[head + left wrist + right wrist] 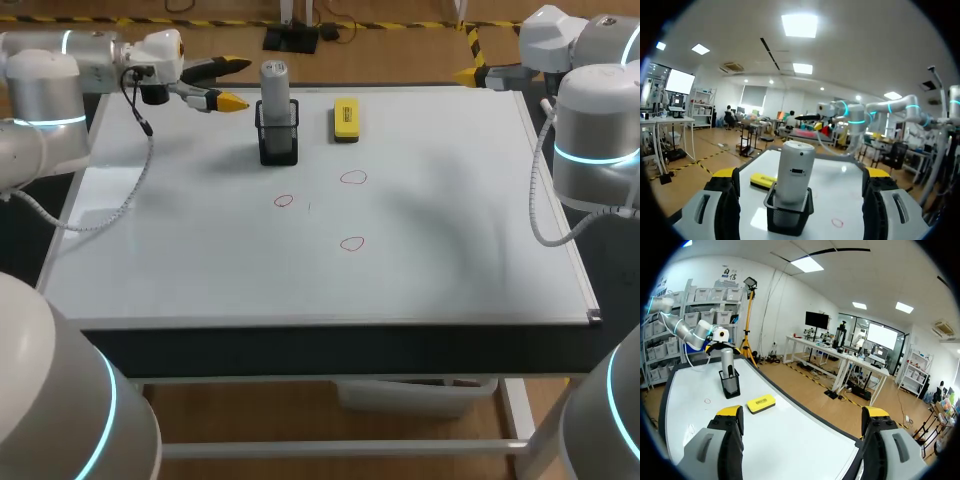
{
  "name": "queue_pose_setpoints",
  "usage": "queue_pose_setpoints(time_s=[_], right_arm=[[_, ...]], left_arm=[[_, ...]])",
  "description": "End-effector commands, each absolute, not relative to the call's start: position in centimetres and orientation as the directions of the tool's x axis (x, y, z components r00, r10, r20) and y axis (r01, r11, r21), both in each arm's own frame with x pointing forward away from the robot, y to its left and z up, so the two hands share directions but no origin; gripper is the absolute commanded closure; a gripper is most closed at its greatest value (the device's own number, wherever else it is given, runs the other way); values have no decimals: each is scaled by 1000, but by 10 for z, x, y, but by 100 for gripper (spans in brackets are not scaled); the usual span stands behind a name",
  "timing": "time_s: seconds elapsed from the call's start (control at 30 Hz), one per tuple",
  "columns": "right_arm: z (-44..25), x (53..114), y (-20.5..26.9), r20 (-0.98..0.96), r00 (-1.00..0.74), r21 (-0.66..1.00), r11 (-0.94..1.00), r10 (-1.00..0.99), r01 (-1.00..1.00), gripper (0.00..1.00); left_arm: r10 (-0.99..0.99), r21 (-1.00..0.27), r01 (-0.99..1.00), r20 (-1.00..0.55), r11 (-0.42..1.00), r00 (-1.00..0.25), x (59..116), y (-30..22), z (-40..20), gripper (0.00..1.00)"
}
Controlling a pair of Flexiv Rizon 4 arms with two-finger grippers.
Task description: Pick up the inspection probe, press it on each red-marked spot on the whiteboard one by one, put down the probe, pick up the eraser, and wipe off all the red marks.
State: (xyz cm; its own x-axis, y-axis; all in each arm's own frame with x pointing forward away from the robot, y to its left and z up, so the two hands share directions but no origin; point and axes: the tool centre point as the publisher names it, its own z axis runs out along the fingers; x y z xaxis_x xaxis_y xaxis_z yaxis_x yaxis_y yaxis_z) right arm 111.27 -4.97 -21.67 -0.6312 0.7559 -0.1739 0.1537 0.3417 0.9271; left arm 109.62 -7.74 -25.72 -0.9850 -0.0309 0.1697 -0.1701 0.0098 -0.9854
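The grey inspection probe (275, 85) stands upright in a black mesh holder (278, 140) at the back of the whiteboard (450, 220). A yellow eraser (346, 118) lies just right of it. Three red circles (284, 200) (353, 178) (352, 243) are drawn mid-board. My left gripper (236, 84) hovers open just left of the probe, empty; in its wrist view the probe (796, 167) stands ahead between the fingers (801, 176), untouched. My right gripper (472, 72) is open at the back right edge, empty (802, 412), with the eraser (760, 403) and the probe (727, 362) ahead of it.
A clear bin (415, 392) sits under the table's front. The whiteboard's metal frame (590, 315) runs along the right and front edges. My right arm's body (595, 140) stands beside the board's right edge.
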Motion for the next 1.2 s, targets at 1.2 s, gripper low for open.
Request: queue_pose_setpoints(time_s=[1.2], right_arm=[[-217,1113,-50,-174,-632,926,343,755,155,0]], left_arm=[[-51,-991,-133,133,-11,-990,1097,-139,-277,0]])
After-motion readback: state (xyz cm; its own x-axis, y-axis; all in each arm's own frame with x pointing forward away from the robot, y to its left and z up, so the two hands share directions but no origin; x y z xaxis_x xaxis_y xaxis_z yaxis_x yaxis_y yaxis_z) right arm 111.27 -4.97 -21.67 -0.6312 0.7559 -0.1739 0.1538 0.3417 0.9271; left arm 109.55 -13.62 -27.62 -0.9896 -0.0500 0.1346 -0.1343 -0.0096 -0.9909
